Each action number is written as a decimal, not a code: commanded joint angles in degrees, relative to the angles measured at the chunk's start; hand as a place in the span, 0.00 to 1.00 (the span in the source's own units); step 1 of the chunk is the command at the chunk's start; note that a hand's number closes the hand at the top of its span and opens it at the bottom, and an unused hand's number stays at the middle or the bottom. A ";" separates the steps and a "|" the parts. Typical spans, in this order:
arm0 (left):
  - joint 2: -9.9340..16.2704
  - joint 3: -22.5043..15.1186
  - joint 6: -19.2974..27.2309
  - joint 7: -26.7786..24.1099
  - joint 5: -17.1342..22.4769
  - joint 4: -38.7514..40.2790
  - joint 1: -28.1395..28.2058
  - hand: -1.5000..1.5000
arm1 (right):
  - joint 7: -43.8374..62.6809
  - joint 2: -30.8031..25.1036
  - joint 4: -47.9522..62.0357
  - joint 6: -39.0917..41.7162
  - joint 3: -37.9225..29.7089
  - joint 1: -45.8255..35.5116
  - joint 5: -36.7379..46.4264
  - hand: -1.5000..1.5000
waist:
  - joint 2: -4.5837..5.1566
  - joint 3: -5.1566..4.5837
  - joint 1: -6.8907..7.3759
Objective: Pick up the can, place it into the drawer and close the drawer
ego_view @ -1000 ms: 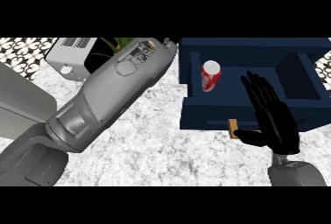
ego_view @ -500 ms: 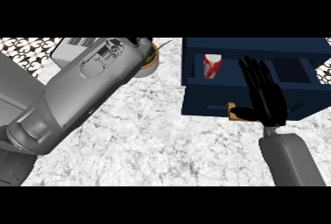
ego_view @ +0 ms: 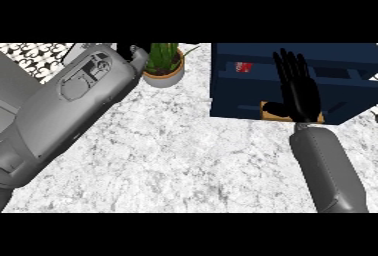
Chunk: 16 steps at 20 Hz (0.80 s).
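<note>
The dark blue drawer sits at the upper right of the head view. Only a sliver of the red can shows inside it, under the upper edge. My right hand lies flat and open against the drawer's front, fingers straight and pointing away from me. Its thumb rests by the tan handle. My left forearm fills the left side. Only a dark bit of the left hand shows at its far end, beside the plant.
A green plant in a light grey pot with an orange-tan rim stands on the marble counter just left of the drawer. A black-and-white patterned wall runs along the top left.
The drawer has slid further in, with my right hand following its front. The can, plainly visible before, is now almost hidden. The plant has come into view.
</note>
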 commanded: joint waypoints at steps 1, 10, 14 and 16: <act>1.29 -0.40 2.03 0.69 -1.46 -4.85 4.42 0.00 | -2.06 1.01 9.65 -4.75 -2.11 -3.82 -0.95 0.00 | 1.26 1.29 -0.18; 6.47 0.09 -0.52 2.47 -2.40 -12.56 11.33 0.00 | 0.44 1.39 26.10 -13.17 -5.21 -16.63 2.34 0.00 | 1.83 1.29 0.89; 6.89 1.97 -0.63 0.67 -2.81 -14.12 13.76 0.00 | -2.31 -0.58 31.27 -14.37 -7.56 -20.95 0.44 0.00 | 2.26 1.31 0.58; 5.06 0.86 0.31 1.28 -3.92 -13.59 13.33 0.00 | 0.50 -0.16 33.97 -15.29 -7.04 -24.40 2.76 0.00 | 2.48 1.31 0.69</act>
